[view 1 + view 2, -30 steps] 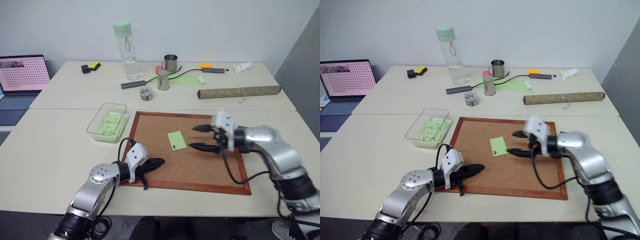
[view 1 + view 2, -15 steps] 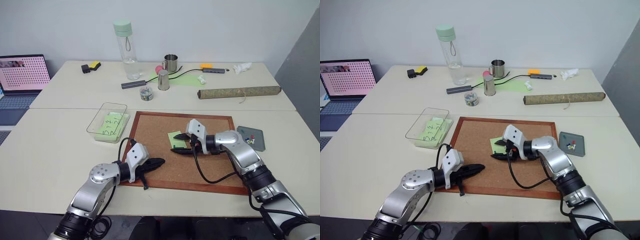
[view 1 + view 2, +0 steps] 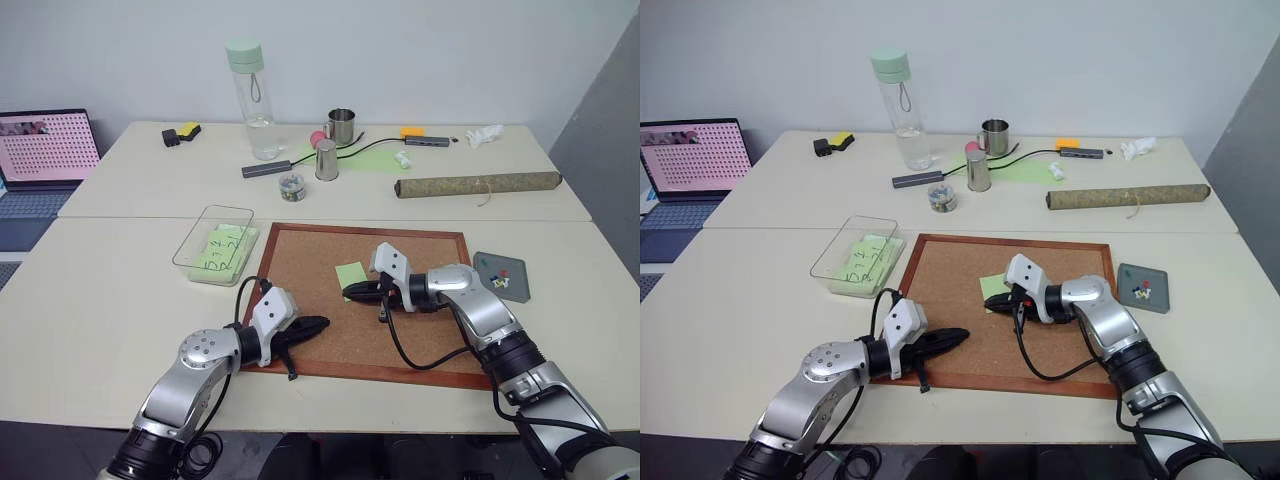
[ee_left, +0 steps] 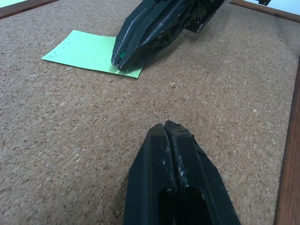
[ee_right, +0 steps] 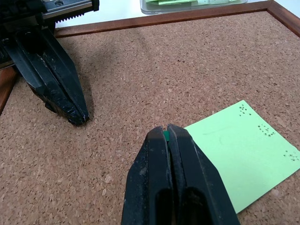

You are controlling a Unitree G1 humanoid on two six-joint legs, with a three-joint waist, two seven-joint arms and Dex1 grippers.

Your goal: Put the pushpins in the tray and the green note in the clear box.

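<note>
Right wrist view: right pincer [image 5: 165,136] closed on the green pushpin [image 5: 166,136] at the near corner of the green note [image 5: 239,150]. Left pincer [image 3: 318,324] shut and empty, resting on the corkboard [image 3: 400,340] well apart. Best pulled straight up, keeping the paper from lifting. Farther right, tray [image 3: 503,275]; farther left, clear box [image 3: 200,262]. Pin barely glimpsed between fingertips; green pushpin hard to pick out.

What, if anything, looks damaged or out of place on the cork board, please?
The green note lies slightly askew on the cork board and has clusters of tiny holes near its corners. The right hand is shut on a green pin at one corner.
</note>
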